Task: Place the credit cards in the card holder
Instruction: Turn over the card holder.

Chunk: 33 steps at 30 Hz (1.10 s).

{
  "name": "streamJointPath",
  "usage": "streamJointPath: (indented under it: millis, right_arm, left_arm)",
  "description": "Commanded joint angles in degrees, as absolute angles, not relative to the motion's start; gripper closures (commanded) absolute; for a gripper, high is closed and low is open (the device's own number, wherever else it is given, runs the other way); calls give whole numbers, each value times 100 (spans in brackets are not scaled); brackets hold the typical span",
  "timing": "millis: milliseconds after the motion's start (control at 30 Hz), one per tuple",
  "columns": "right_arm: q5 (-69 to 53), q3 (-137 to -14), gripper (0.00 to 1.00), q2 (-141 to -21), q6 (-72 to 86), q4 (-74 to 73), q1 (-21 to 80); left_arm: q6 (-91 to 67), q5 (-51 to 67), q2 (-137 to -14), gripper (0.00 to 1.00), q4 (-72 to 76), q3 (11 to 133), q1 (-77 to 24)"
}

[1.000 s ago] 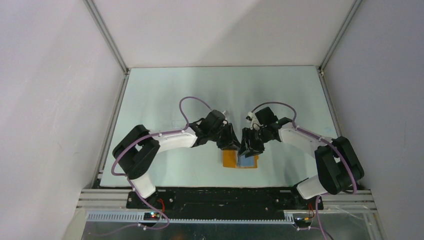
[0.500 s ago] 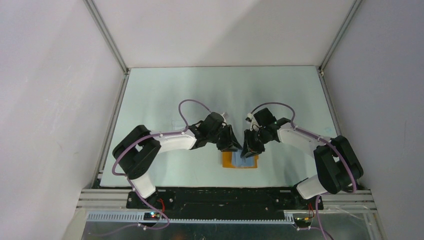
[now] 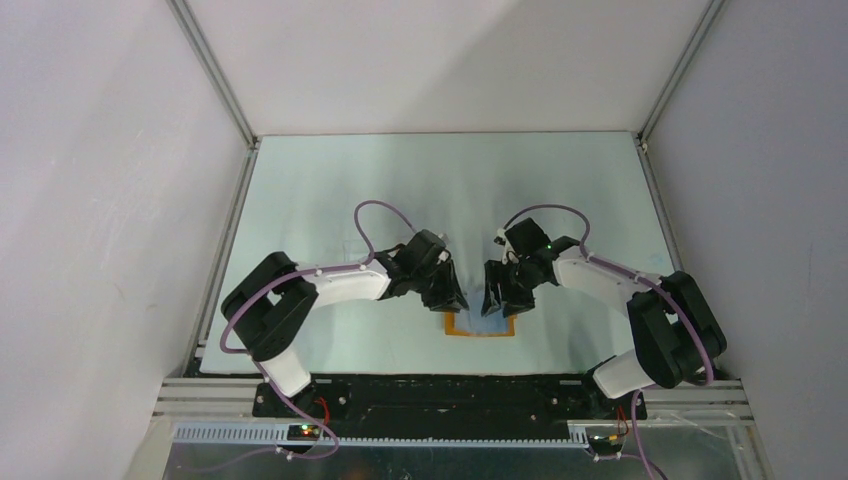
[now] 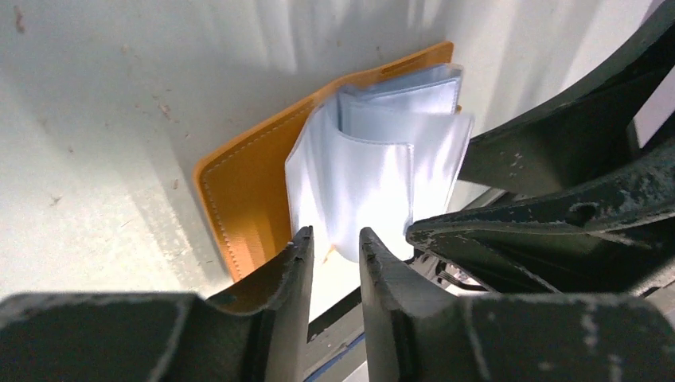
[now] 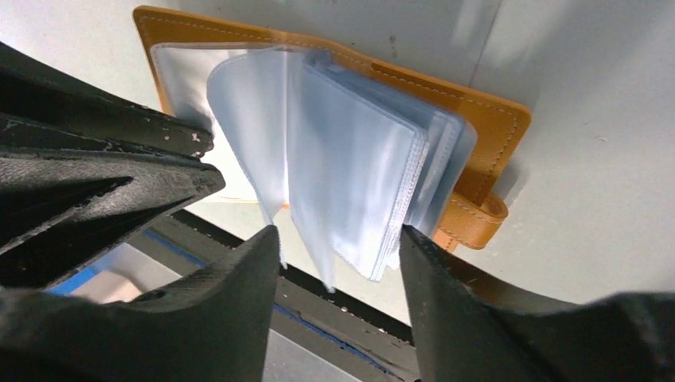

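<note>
The card holder (image 3: 480, 328) lies open near the table's front edge, an orange wallet (image 4: 247, 183) with clear plastic sleeves (image 4: 374, 175) fanned up from its spine. My left gripper (image 3: 452, 300) hovers at its left side, open by a narrow gap (image 4: 334, 243), with the lowest sleeve edge just beyond its tips. My right gripper (image 3: 497, 302) stands open and wide (image 5: 338, 247), the sleeves (image 5: 350, 159) hanging between its fingertips. The wallet's tab clasp (image 5: 477, 219) sticks out to the right of the right gripper's fingers. The credit cards are out of view.
The black front rail (image 5: 334, 302) runs just below the wallet. The pale green table (image 3: 440, 190) stretches back to white walls. Both grippers crowd close together; the right one's fingers (image 4: 557, 183) fill the left wrist view's right side.
The right gripper's jaws have spread apart over the sleeves. The left gripper has shifted slightly toward the front edge, and more of the sleeves shows between the grippers.
</note>
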<state>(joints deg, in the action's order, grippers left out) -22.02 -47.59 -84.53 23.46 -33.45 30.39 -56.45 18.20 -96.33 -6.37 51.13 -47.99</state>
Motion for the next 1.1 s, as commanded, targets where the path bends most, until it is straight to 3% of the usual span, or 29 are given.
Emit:
streamJointPath:
  millis: [0,267,500,833,1067]
  right_arm:
    - [-1806,-4871,35,-8244,2331,-3500,3112]
    - [-1443,-5010,21,-7886,2360,-3677,3222]
    - [-1847,-5156,20,-7685,2337,-3500,3330]
    - [-2880,-5150,40,-8545,2553,-2533,3427]
    - [-3076,-5195,43,-9083,2744,-2062,3508]
  left_arm:
    - [-5384,1578,-9457,69,-920,5241,-4764]
    - [-5180,1337,-9444,70,-1270,5146,-4768]
    - [-5070,1180,-9286,70,-1421,5087,-4764]
    - [-4905,904,-8644,66,-1730,5127,-4732]
    - [-4732,602,-7594,58,-2107,4873,-4204]
